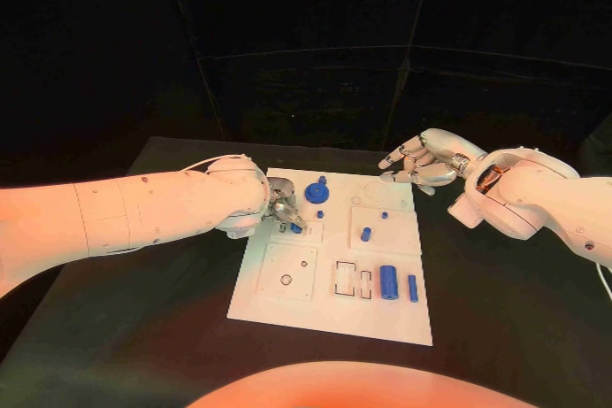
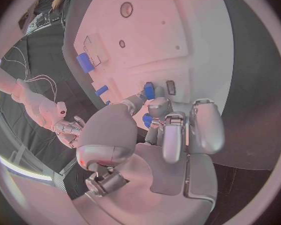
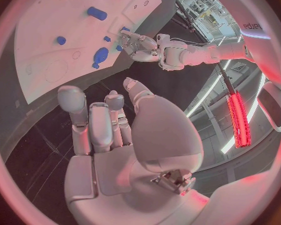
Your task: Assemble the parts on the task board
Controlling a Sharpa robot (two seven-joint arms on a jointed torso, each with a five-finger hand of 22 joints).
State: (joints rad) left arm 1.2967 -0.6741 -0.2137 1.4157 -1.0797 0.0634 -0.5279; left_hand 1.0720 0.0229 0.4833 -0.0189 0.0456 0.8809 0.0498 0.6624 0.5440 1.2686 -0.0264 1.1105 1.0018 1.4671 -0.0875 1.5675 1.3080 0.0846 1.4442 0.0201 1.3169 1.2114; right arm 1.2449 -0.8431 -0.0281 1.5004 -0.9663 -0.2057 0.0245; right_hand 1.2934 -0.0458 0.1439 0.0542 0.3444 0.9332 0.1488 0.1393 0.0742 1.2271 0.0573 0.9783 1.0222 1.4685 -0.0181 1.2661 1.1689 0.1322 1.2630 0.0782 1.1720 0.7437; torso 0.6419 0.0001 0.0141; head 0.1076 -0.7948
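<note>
I see the left hand (image 1: pixel 283 210) at the task board's (image 1: pixel 288 311) left edge, pinching a small blue part (image 1: pixel 296 228) above the board. A blue disc-shaped part (image 1: pixel 317 193) lies just beyond it. My right hand (image 1: pixel 421 160) hovers off the board's far right corner, fingers curled loosely, holding nothing.

- Scene dim; surroundings beyond the task board (image 1: pixel 334 284) are near black.
- Warm reddish light tints both arms.
- Wrist views bend straight edges strongly at the circle rim.
- Red light strip (image 3: pixel 239 119) glares.
</note>
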